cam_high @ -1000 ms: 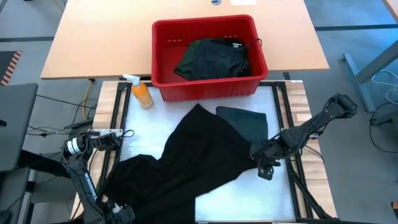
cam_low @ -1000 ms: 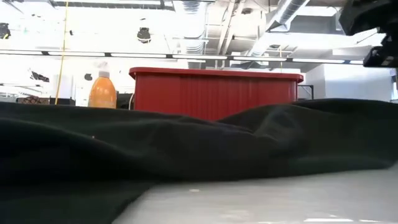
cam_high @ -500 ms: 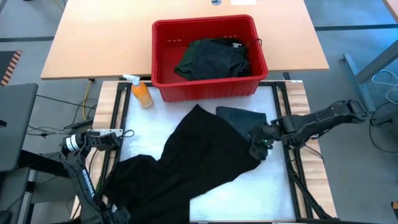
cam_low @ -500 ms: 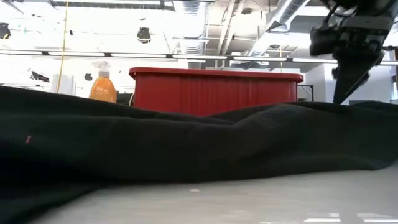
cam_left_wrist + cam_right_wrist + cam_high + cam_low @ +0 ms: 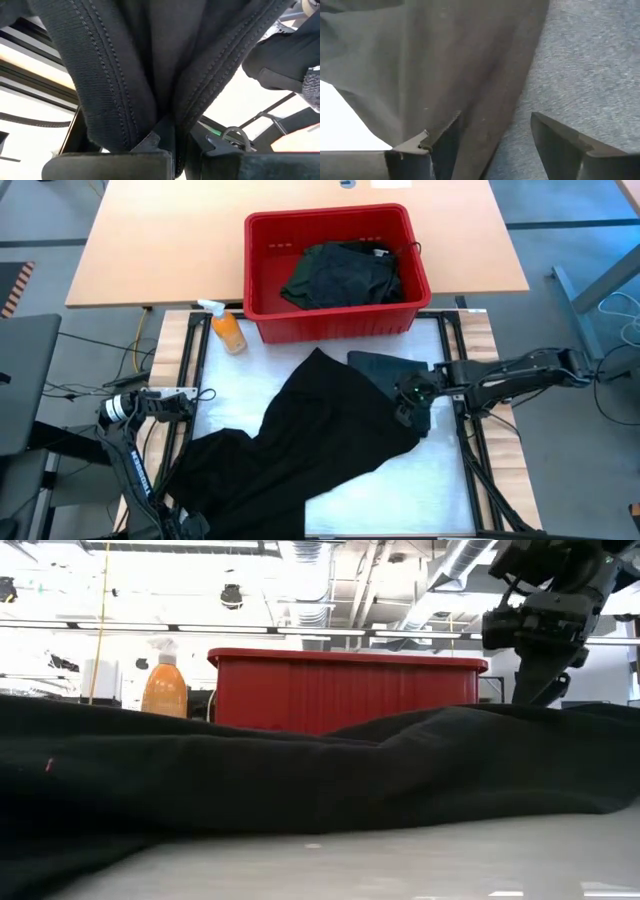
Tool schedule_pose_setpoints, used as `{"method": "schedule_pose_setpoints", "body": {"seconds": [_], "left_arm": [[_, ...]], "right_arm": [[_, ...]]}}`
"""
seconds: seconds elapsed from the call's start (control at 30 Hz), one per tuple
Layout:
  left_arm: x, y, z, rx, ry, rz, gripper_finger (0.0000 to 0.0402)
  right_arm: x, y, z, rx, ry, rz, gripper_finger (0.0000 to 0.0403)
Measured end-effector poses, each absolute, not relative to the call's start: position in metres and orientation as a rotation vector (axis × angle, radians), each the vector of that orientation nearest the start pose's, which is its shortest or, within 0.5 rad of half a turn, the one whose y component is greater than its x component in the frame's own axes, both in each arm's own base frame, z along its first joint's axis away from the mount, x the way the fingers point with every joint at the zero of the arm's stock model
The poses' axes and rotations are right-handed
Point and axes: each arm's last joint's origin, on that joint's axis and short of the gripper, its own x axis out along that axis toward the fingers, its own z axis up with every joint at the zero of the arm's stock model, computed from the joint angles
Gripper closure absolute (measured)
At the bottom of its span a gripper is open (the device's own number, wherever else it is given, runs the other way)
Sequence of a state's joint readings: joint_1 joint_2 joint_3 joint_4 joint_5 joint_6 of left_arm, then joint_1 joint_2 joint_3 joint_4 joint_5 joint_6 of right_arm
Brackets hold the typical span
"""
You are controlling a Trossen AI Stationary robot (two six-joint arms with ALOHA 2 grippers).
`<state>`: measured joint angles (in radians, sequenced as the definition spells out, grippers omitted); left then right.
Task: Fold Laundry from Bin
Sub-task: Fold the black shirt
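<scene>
One black garment (image 5: 300, 450) lies spread across the counter (image 5: 350, 505) at lower centre, more laundry (image 5: 345, 272) in the red bin (image 5: 262, 320) at upper centre. Right hand (image 5: 408, 405), fingers wide apart, sits at the garment's right edge beside a folded dark green piece (image 5: 395, 370). Left hand (image 5: 172, 150), lower left, is clamped on the black garment's hem.

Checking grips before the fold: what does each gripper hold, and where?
Left gripper: shut on the black garment at a stitched hem. Right gripper: open, holding nothing.

right gripper (image 5: 410, 402): moved left from the lower right, fingers spread wider
black shirt (image 5: 300, 440): lower right edge pulled in
</scene>
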<state>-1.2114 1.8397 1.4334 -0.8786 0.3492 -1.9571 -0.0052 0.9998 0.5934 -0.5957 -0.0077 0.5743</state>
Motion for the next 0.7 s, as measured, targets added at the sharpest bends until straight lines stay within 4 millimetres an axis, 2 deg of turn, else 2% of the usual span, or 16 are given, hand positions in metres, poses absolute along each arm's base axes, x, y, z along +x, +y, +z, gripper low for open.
{"method": "schedule_pose_setpoints", "body": {"seconds": [0.23, 0.3, 0.37, 0.43, 0.6, 0.63, 0.7], "left_arm": [[0.12, -0.345, 0.226, -0.796, 1.816, 0.332, 0.0401], [0.12, -0.345, 0.226, -0.796, 1.812, 0.331, 0.0401], [0.12, -0.345, 0.226, -0.795, 1.811, 0.329, 0.0401], [0.12, -0.345, 0.226, -0.79, 1.811, 0.321, 0.0401], [0.12, -0.344, 0.226, -0.776, 1.803, 0.326, 0.0401], [0.12, -0.344, 0.226, -0.769, 1.796, 0.324, 0.0401], [0.12, -0.342, 0.227, -0.751, 1.757, 0.319, 0.0401]], "right_arm": [[0.195, 0.001, 0.184, 0.564, 0.991, -0.199, 0.0139], [0.198, 0.001, 0.182, 0.556, 0.989, -0.189, 0.015], [0.198, 0.001, 0.182, 0.539, 0.986, -0.19, 0.0178], [0.197, 0.001, 0.184, 0.518, 0.98, -0.186, 0.0223], [0.197, -0.002, 0.199, 0.482, 0.905, -0.156, 0.0369], [0.197, -0.002, 0.204, 0.475, 0.888, -0.151, 0.0382], [0.196, -0.003, 0.216, 0.468, 0.838, -0.139, 0.0382]]}}
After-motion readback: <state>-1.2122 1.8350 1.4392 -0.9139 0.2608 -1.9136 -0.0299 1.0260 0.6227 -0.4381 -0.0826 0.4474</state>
